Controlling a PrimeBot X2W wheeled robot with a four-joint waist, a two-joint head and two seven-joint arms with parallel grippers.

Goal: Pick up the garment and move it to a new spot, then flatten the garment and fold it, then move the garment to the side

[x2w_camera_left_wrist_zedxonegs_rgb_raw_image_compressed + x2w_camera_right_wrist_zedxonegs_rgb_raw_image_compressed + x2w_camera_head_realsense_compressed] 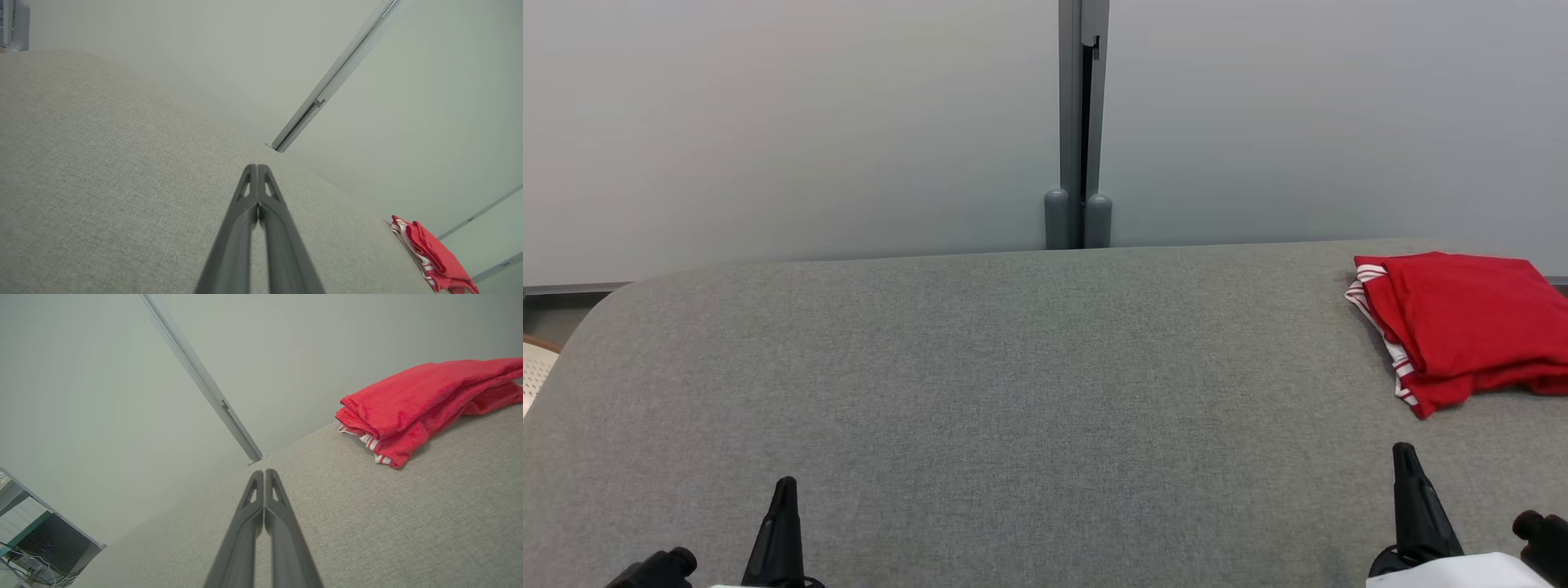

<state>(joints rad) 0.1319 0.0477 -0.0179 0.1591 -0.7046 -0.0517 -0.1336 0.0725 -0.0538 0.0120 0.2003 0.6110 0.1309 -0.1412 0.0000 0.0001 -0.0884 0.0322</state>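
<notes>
On the far right part of the grey, fabric-covered, round-cornered bench [1013,392] lay the folded red fabric garment [1462,327], a red-and-white striped trim showing along its left edge. Its right side ran out of the head view. The garment sat in several stacked layers close to the bench's far edge, and nothing touched it.

At the bench's near edge, left of centre, the left gripper [784,490] had its two long dark fingers pressed together and held nothing. In the left wrist view the left gripper [257,167] pointed across bare bench cloth, jaws meeting tip to tip, with the garment [429,253] well apart toward the bench's far right.

At the bench's near edge, right side, the right gripper [1403,453] stood on the near side of the garment and apart from it, likewise closed on nothing. In the right wrist view the right gripper [264,471] showed both fingers meeting at the tips above the bench cloth. The garment [425,404] lay beyond and to the right, its folded edges and striped trim turned toward the gripper.

Behind the bench's far edge stood pale grey wall panels [768,122], joined at a grey metal post [1082,122] near the bench's middle. Beyond the bench's edge, in the right wrist view, a dark screen [53,543] and loose cables [28,571] were visible.
</notes>
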